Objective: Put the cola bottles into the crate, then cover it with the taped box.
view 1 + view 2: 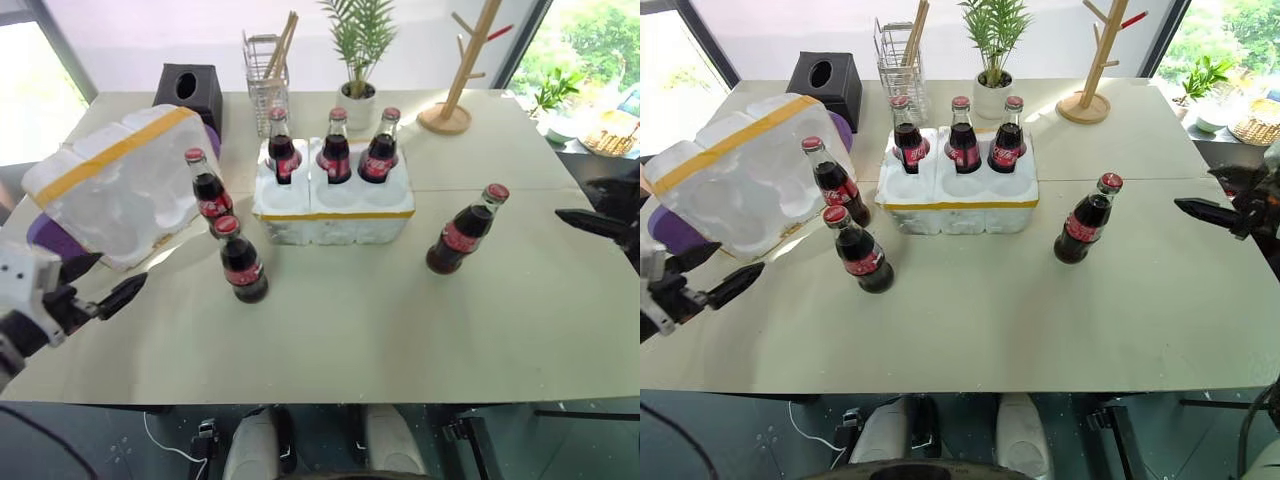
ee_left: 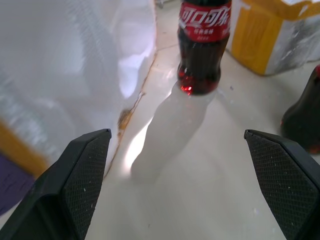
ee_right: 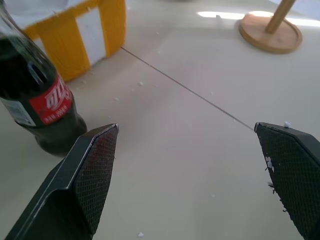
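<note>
Open table (image 1: 330, 340) surface is seen along the near edge, bare and pale, giving free room between the two arms. At the near left edge the left tool (image 1: 103, 282) is held low and nearly level, its two black fingers spread wide with nothing between them; textured pads are shown on their inner faces. At the far right edge the right tool (image 1: 1200, 212) is held higher, pointing inward, likewise wide open and empty. Three cola bottles stand loose on the table: one (image 1: 240, 262) near the left front, one (image 1: 207, 186) just behind it beside the taped box (image 1: 120, 185), and one (image 1: 462, 231) well apart on the right. The taped box, a rough white styrofoam shell with a yellow band, is seen tilted at the left edge. Further back the crate (image 1: 333, 205), low and white with a yellow band, carries three bottles (image 1: 335, 148) in its rear wells; the front wells are empty.
</note>
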`<action>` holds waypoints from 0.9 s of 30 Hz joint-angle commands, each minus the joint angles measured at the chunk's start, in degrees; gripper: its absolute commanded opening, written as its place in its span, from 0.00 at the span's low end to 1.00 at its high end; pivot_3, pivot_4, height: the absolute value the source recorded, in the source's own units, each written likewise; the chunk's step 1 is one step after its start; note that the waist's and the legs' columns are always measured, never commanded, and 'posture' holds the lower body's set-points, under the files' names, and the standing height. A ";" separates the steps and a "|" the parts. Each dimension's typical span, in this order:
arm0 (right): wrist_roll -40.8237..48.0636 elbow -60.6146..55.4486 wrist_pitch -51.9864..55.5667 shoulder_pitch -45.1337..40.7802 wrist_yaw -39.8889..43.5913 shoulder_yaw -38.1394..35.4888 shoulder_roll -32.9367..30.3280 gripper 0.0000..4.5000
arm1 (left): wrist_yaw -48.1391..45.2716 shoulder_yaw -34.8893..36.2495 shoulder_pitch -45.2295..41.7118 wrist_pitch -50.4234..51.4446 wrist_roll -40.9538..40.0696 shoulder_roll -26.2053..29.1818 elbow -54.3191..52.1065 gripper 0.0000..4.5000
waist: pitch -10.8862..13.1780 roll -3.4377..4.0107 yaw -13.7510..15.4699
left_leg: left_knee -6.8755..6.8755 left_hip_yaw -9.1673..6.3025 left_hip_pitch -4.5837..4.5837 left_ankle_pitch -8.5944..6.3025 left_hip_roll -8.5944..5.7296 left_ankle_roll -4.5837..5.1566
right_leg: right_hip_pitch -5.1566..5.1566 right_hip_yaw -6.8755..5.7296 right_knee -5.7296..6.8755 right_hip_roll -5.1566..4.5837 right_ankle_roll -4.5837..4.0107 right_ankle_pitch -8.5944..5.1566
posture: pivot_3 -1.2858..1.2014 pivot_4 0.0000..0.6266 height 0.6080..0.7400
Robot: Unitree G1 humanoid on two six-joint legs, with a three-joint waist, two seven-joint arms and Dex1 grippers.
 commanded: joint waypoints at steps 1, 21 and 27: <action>2.95 -4.98 7.53 -9.29 6.20 0.30 -5.27 1.00 | 0.33 -3.41 -5.43 -1.49 1.49 1.42 2.51 0.99 | 0.01 0.15 -0.03 | 0.00 0.01 -0.01 -0.01 -0.01 0.02 | -0.06 0.01 0.05 0.00 0.00 0.00 | 0.52 0.24 1.00; 16.32 -36.08 33.99 -17.27 7.72 5.05 -1.09 1.00 | -2.39 -21.59 -31.59 -10.88 10.55 -2.88 23.37 0.99 | -0.01 0.04 0.52 | 0.02 -0.01 -0.13 0.01 0.02 -0.01 | -0.35 0.00 0.51 0.04 0.22 0.12 | 0.52 0.24 1.00; 17.58 -37.61 34.36 -15.51 5.47 4.28 0.01 1.00 | -2.94 -24.90 -37.86 -13.83 12.90 -6.28 31.01 0.99 | -0.01 0.04 1.18 | 0.09 -0.01 -0.13 0.03 -0.10 -0.01 | -0.35 -0.01 0.55 0.10 0.23 0.13 | 0.52 0.24 1.00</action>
